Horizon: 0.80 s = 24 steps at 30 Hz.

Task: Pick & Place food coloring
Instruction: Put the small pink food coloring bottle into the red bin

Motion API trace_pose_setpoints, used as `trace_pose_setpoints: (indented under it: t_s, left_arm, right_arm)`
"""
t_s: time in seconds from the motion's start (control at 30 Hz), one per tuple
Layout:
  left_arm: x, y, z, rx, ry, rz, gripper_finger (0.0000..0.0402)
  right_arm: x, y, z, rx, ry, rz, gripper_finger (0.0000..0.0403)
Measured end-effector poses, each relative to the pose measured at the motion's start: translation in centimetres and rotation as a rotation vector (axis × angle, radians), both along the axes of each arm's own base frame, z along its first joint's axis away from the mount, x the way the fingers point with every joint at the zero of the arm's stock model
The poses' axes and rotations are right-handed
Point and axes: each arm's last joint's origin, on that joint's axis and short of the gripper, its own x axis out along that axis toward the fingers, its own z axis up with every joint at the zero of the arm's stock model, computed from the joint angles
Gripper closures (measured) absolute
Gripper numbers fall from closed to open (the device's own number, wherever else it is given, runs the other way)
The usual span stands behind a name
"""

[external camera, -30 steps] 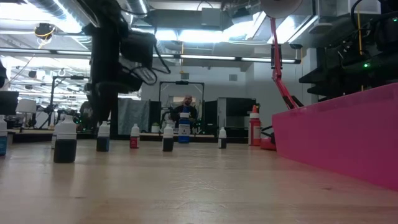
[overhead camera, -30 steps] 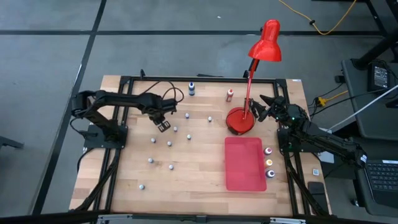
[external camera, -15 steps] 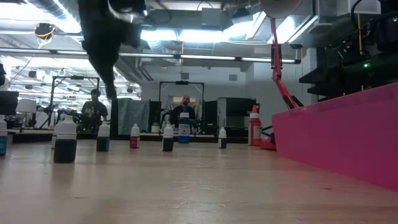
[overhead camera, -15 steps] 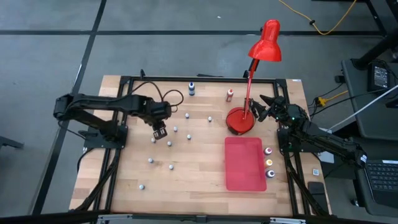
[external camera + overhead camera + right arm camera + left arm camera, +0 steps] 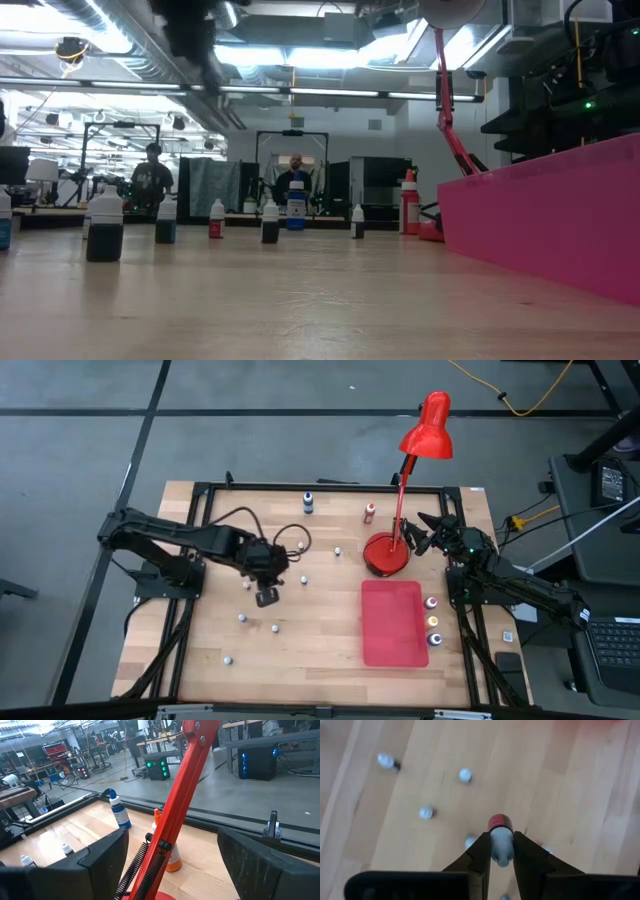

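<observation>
Left arm: reaches from the table's left edge toward the middle. My left gripper (image 5: pixel 267 596) hangs above the boards, fingers (image 5: pixel 479 851) pinched on a small bottle (image 5: pixel 499 838) with a red body and pale cap, held clear of the wood.

Loose bottles: small whitish ones (image 5: pixel 273 627) scattered over the left half of the table (image 5: pixel 330 650), below and around the gripper; a blue one (image 5: pixel 308 503) and an orange-red one (image 5: pixel 370 511) near the far edge.

Tray (image 5: pixel 393 622): pinkish-red, with raised sides, right of centre. Three bottles (image 5: pixel 433 621) stand in a row just beside its right edge.

Lamp (image 5: pixel 386 553): red, round base beyond the tray.

Right arm: waiting at the right edge, my right gripper (image 5: pixel 423 532) beside the lamp base, fingers (image 5: pixel 261 864) spread wide, holding nothing
</observation>
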Motion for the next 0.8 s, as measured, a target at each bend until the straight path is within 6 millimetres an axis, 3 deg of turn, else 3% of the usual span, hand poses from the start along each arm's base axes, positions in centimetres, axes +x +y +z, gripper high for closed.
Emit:
trace_pose_setpoints:
  t_s: [0.5, 0.8]
  left_arm:
    - [12.7, -0.4, -0.3, 0.027, -0.032, 0.038, 0.0345]
    - [18.9, 0.5, -2.2, 0.025, -0.06, 0.072, 0.0345]
  right_arm:
    - [0.0, 0.0, 0.0, 0.0, 0.0, 0.0, 0.0097]
    - [0.0, 0.0, 0.0, 0.0, 0.0, 0.0, 0.0097]
